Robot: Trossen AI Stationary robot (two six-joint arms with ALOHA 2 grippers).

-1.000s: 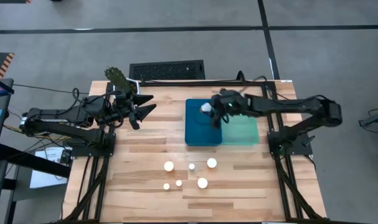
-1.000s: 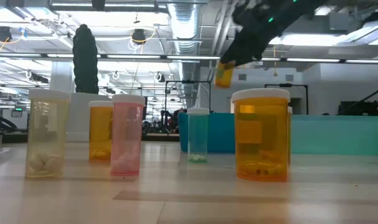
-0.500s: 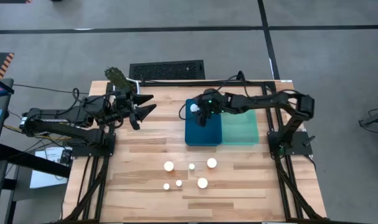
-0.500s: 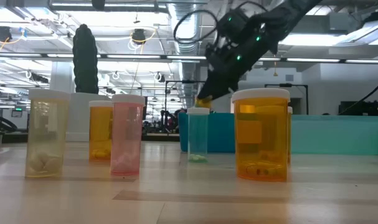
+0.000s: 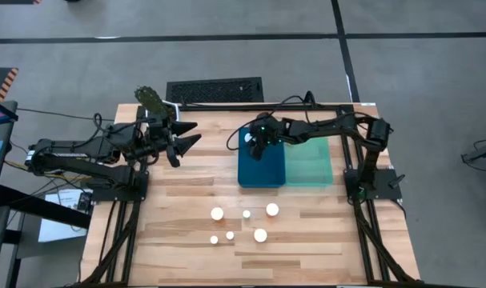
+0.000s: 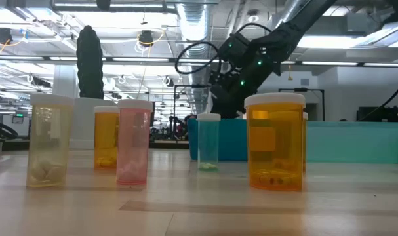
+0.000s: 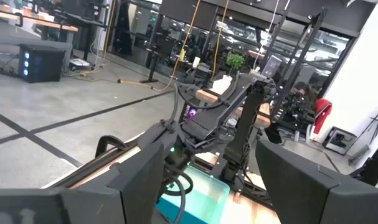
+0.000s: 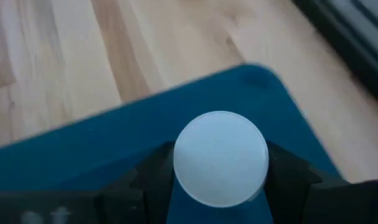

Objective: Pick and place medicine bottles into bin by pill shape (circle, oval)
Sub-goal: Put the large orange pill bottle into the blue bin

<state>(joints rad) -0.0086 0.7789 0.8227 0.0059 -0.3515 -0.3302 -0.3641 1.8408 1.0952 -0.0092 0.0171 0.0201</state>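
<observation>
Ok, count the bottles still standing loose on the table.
6, clustered near the front edge: caps at. One more sits in the right end effector.

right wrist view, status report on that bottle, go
Right gripper shut on white-capped medicine bottle, over dark blue bin. Left gripper open, parked far-left. Six bottles wait on wooden table. Path clear.

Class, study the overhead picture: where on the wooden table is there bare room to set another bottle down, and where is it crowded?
Bare wood lies between the left end effector and the dark blue bin, and along the table's left edge. The pale green bin looks empty. It is crowded around the six white-capped bottles and where the right end effector holds a bottle over the blue bin.
</observation>
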